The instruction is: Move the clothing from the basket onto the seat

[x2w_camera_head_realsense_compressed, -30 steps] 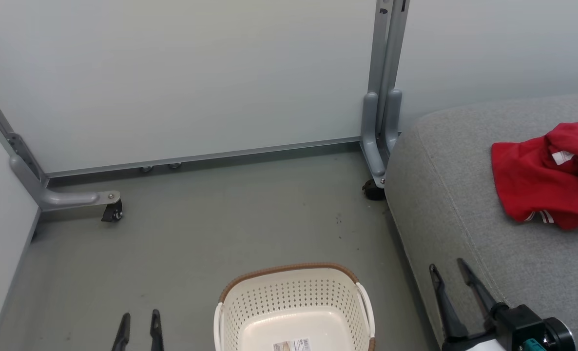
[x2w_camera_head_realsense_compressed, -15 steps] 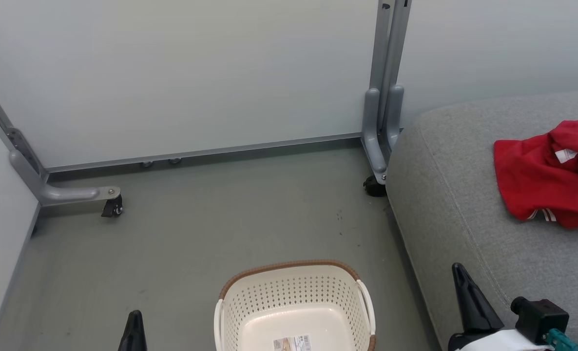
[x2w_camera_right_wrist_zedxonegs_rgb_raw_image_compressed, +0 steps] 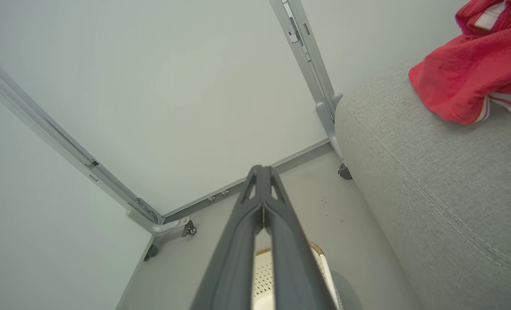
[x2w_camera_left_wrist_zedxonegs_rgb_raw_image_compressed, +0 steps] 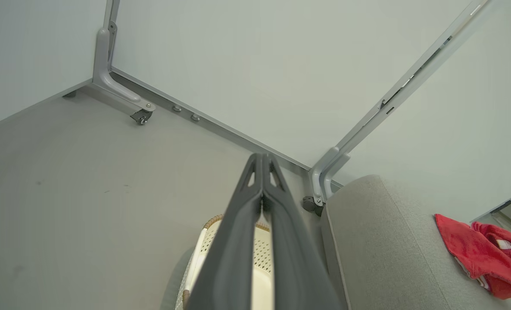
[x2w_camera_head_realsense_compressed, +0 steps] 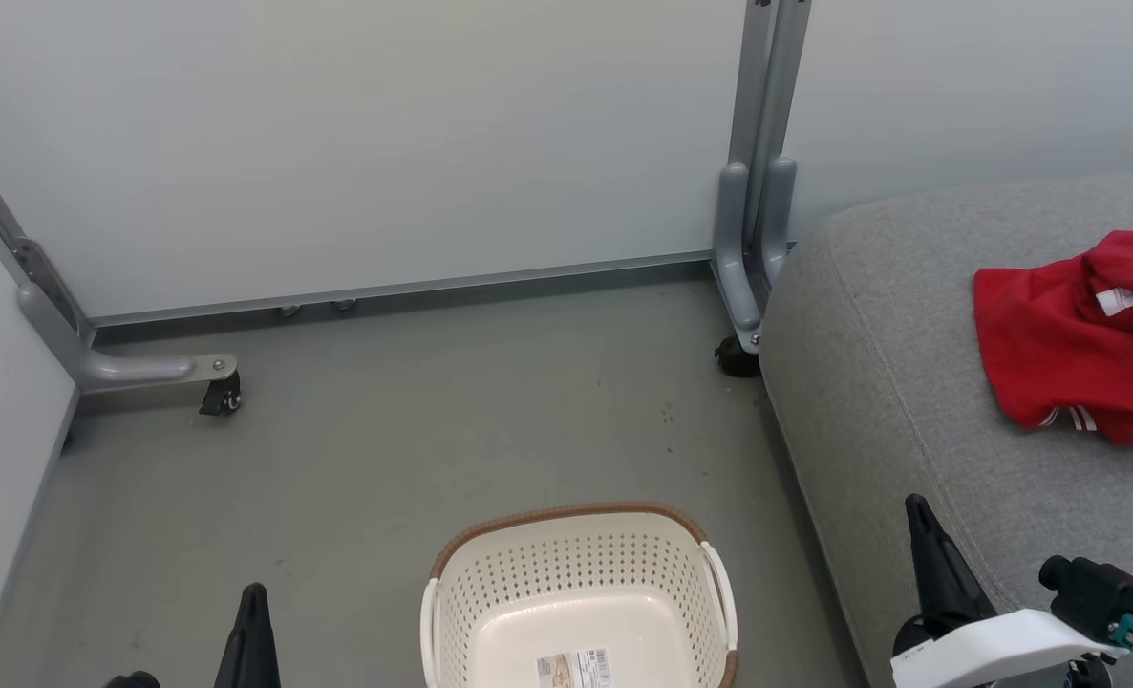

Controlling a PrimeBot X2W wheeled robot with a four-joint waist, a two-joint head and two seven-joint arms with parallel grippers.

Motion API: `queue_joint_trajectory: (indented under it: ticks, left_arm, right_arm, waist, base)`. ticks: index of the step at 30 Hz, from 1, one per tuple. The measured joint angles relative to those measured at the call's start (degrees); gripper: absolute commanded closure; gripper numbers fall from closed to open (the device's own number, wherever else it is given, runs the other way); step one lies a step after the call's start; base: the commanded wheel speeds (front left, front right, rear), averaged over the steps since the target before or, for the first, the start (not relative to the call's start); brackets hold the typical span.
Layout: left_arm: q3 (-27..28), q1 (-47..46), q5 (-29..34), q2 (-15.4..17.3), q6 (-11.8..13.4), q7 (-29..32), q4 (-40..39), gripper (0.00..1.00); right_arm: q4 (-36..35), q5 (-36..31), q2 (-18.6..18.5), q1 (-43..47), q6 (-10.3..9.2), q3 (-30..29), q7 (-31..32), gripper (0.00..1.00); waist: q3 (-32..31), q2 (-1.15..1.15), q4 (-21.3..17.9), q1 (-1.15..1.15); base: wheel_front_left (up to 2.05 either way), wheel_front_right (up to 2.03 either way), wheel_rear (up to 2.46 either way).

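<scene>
Head view: paper label (x2w_camera_head_realsense_compressed: 574, 666) inside basket (x2w_camera_head_realsense_compressed: 566, 512)

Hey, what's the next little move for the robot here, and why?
Probably tip the head down to check the near end of the basket, which the frame cuts off. The part in sight has a paper label and no cloth, the red clothing lies on the seat, and the left hand and right hand are shut and empty.

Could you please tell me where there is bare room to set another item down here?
The seat is bare from its left edge up to the red clothing at its right. The floor between the basket and the partition panels is open too. It is crowded only around the clothing.
</scene>
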Motion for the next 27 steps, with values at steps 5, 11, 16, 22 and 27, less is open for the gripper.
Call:
queue_joint_trajectory:
  ticks: [5, 11, 16, 22, 27]
  left_arm:
    - [0.48, -1.30, -4.27, 0.34, -0.48, 0.89, 0.76, 1.00]
    - [0.93, -2.75, -9.05, 0.48, -0.88, 1.93, 1.29, 1.00]
    - [1.24, -3.83, -12.91, 0.54, -1.22, 2.96, 1.98, 1.00]
    - [1.65, -5.14, -17.28, 0.62, -1.74, 3.93, 2.58, 1.00]
    - [2.11, -6.09, -20.49, 0.66, -2.19, 4.71, 2.98, 1.00]
  right_arm:
    - [0.65, 4.89, -0.10, -0.92, 0.00, -0.40, 1.01, 1.00]
    - [1.22, 10.20, -0.16, -1.82, -0.01, -0.82, 2.08, 1.00]
    - [1.71, 14.45, -0.24, -2.53, -0.01, -1.19, 2.88, 1.00]
    - [2.24, 19.13, -0.31, -3.54, -0.01, -1.75, 4.03, 1.00]
    - [2.65, 22.80, -0.34, -4.49, -0.04, -2.14, 4.68, 1.00]
  waist:
    - [0.29, 0.00, 0.09, 0.00]
    - [0.63, 0.00, 0.21, 0.00]
    - [0.93, 0.00, 0.30, 0.00]
    - [1.27, 0.00, 0.42, 0.00]
    - [1.56, 0.00, 0.50, 0.00]
  base:
    - [0.00, 0.00, 0.00]
    - [0.00, 0.00, 0.00]
    - [0.00, 0.00, 0.00]
    - [0.00, 0.00, 0.00]
    - [0.00, 0.00, 0.00]
